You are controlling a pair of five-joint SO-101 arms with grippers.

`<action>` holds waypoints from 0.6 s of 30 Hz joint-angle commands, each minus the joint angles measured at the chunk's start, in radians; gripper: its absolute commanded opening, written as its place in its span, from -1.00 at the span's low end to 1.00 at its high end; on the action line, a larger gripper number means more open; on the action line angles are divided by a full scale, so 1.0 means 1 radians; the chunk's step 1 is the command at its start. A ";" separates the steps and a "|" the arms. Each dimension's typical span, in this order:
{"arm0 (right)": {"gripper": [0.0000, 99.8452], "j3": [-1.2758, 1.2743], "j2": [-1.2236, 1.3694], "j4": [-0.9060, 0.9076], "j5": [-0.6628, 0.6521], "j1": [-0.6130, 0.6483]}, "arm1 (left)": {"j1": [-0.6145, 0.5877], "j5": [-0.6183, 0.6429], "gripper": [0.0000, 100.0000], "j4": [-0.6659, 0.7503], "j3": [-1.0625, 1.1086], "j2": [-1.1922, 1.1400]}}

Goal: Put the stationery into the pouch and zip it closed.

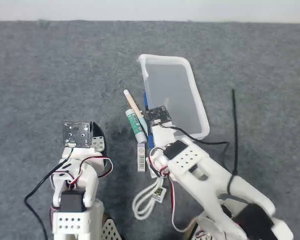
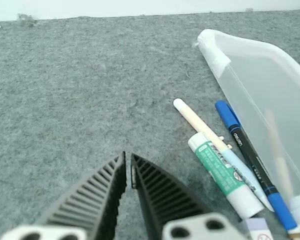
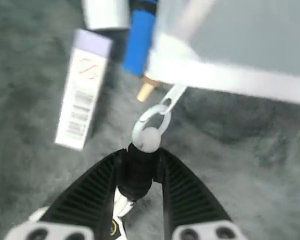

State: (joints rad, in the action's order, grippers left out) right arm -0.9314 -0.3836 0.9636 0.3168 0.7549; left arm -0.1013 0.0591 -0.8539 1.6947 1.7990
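Note:
A translucent pouch (image 1: 172,92) lies mid-table; it also shows in the left wrist view (image 2: 270,95) and in the right wrist view (image 3: 240,35). Left of it lie a cream pencil (image 1: 132,103), a green-and-white glue stick (image 1: 136,125), a blue pen (image 1: 147,107) and a boxed eraser (image 1: 141,156). My right gripper (image 3: 140,162) is shut on the black zipper pull (image 3: 149,137) at the pouch's near corner, mostly under the arm in the high view (image 1: 155,149). My left gripper (image 2: 128,160) is shut and empty, above the felt left of the stationery (image 1: 100,132).
Grey felt covers the table (image 1: 55,75). A black cable (image 1: 235,125) runs along the pouch's right side. A white looped cord lies on the felt by the right gripper near the front. Bare felt lies to the left and behind the pouch.

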 commanded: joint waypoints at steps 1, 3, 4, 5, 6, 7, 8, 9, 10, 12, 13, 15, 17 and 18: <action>-0.99 0.018 -0.127 0.038 -0.117 0.008 | -0.003 -0.006 -0.97 0.003 -0.010 0.014; -0.99 0.018 -0.165 0.038 -0.164 0.008 | -0.003 -0.006 -0.97 0.003 -0.010 0.014; -0.99 0.018 -0.182 0.036 -0.186 0.008 | -0.003 -0.006 -0.97 0.003 -0.010 0.014; -0.99 0.018 -0.196 0.033 -0.204 0.008 | -0.003 -0.006 -0.97 0.003 -0.010 0.014; -0.99 0.021 -0.208 0.033 -0.221 0.008 | -0.003 -0.006 -0.97 0.003 -0.010 0.014; -0.99 0.023 -0.222 0.031 -0.235 0.008 | -0.003 -0.006 -0.97 0.003 -0.010 0.014; -0.99 0.023 -0.237 0.031 -0.247 0.008 | -0.003 -0.006 -0.97 0.003 -0.010 0.014; -0.99 0.023 -0.252 0.031 -0.261 0.008 | -0.003 -0.006 -0.97 0.003 -0.010 0.014; -0.99 0.023 -0.269 0.031 -0.279 0.008 | -0.003 -0.006 -0.97 0.003 -0.010 0.014; -0.99 0.026 -0.305 0.030 -0.327 0.008 | -0.003 -0.006 -0.97 0.003 -0.010 0.014; -0.99 0.035 -0.326 0.030 -0.361 0.008 | -0.003 -0.006 -0.97 0.005 -0.010 0.014; -0.99 0.055 -0.369 0.031 -0.433 0.008 | -0.003 -0.006 -0.97 0.005 -0.010 0.014; -0.99 0.069 -0.412 0.030 -0.502 0.008 | -0.003 -0.006 -0.97 0.006 -0.010 0.014; -0.99 0.074 -0.433 0.027 -0.531 0.008 | -0.003 -0.006 -0.97 0.006 -0.010 0.014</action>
State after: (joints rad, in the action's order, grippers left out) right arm -0.9314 -0.7227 0.9927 -0.1174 0.7549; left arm -0.1013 0.0591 -0.8539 1.6947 1.7990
